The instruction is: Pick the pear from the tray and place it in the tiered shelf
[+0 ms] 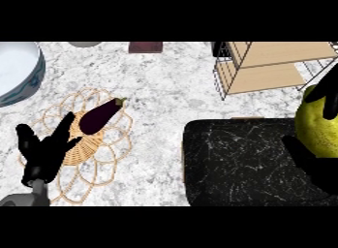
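A large yellow-green pear (pixel 324 127) hangs above the right end of the black speckled tray (pixel 239 164), close to the view. My right hand (pixel 327 92) is curled round it, dark fingers over its top and thumb below. The tiered shelf (pixel 268 65), black wire with light wooden boards, stands at the back right, just beyond the tray. My left hand (pixel 44 147) rests open at the lower left, fingers up, over a wicker mat.
A dark purple eggplant (pixel 99 116) lies on the woven wicker mat (pixel 93 145) left of the tray. A big white bowl with a blue pattern (pixel 10 72) sits at the back left. A dark red object (pixel 145 47) and a grey one (pixel 84 44) touch the far edge.
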Robot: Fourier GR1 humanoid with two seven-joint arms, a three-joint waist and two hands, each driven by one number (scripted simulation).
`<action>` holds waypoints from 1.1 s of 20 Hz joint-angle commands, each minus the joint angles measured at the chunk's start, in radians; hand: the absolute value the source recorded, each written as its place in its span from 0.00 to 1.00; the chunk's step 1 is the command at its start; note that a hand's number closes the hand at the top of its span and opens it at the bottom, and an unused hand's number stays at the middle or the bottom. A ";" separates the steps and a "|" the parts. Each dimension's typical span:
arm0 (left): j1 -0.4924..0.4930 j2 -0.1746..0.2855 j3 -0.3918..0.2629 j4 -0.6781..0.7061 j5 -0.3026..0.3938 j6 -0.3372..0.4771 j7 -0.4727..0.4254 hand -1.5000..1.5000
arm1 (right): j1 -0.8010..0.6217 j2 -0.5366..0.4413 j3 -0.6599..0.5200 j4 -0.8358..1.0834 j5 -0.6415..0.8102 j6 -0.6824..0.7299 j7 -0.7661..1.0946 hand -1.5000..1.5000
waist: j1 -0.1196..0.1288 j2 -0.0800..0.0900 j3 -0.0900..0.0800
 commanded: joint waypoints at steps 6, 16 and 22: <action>-0.012 0.010 0.029 0.065 0.004 -0.016 0.027 0.50 | -0.384 -0.182 -0.226 0.341 -0.196 0.073 0.097 1.00 | 0.009 0.007 -0.007; -0.022 0.013 0.042 0.124 -0.014 -0.054 -0.029 0.50 | -0.587 -0.286 -0.214 0.820 -0.075 0.056 -0.185 1.00 | 0.023 0.015 -0.007; -0.082 -0.045 0.011 0.119 -0.059 0.020 0.014 0.50 | -0.599 -0.311 -0.166 1.004 -0.029 0.107 -0.383 1.00 | 0.017 0.016 -0.006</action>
